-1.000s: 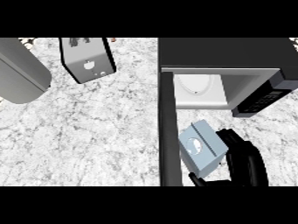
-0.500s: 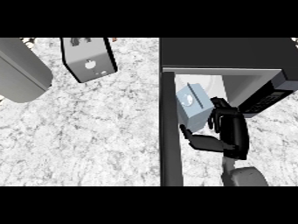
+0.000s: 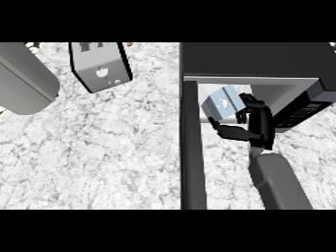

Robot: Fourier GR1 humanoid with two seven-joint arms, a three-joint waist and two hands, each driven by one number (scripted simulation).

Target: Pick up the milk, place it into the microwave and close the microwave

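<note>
A pale blue milk carton (image 3: 222, 104) is held at the mouth of the microwave (image 3: 265, 66), in front of its light interior. My right hand (image 3: 248, 125) is shut on the carton, fingers along its right side and the thumb under its lower left corner. The grey forearm rises from the lower edge. The microwave's door (image 3: 190, 147) stands open, seen edge-on as a dark vertical bar left of the hand. The control panel (image 3: 301, 110) shows at the right of the opening. My left hand does not show.
A silver toaster (image 3: 100, 65) stands on the marble counter (image 3: 97, 147) at the upper middle. A large grey rounded object (image 3: 14, 76) lies at the upper left.
My right hand has carried the milk carton away from me, from beside the open door up to the microwave's opening. More of the forearm shows.
</note>
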